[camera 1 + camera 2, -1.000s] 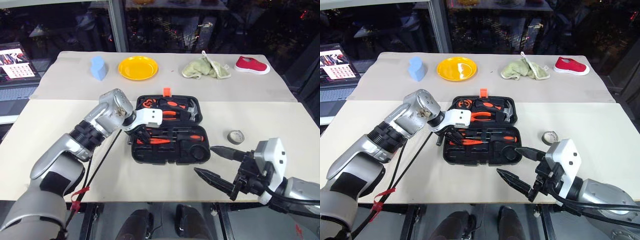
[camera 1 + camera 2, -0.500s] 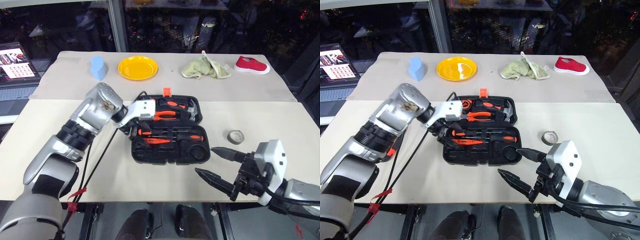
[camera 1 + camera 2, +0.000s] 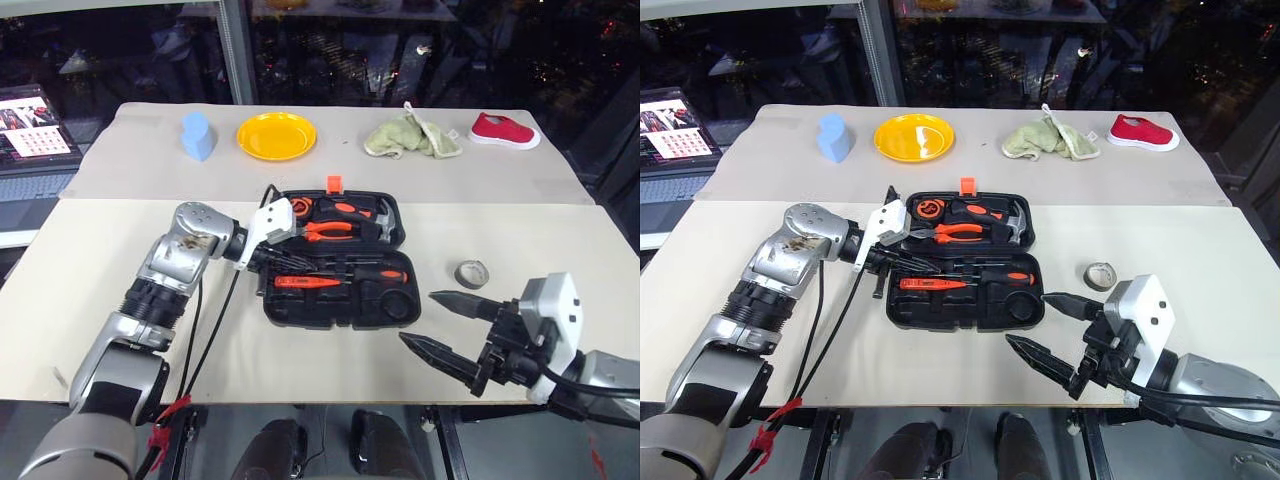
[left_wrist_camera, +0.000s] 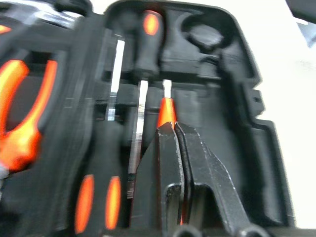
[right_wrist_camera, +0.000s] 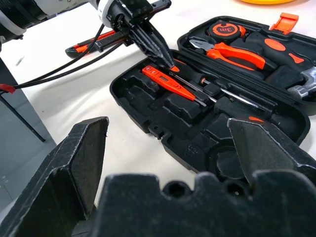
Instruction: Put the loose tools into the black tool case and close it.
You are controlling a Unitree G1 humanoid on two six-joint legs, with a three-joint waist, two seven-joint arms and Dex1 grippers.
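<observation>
1. The black tool case [image 3: 335, 262] is shown lying open on the table [image 3: 520, 240], its orange latch [image 3: 334, 184] at the far edge.
2. The left end effector [image 5: 160, 52] is seen clenched, empty, its tips over the slim orange tester screwdriver [image 5: 170, 85] seated in the case.
3. The right end effector [image 3: 447, 322] is held released, well apart from the case, near the small grey tape roll [image 3: 472, 272].
4. Writing on the tape measure [image 5: 228, 29] can be read.
5. An orange-and-black utility knife [image 5: 91, 43] is shown on the table beside the case.
</observation>
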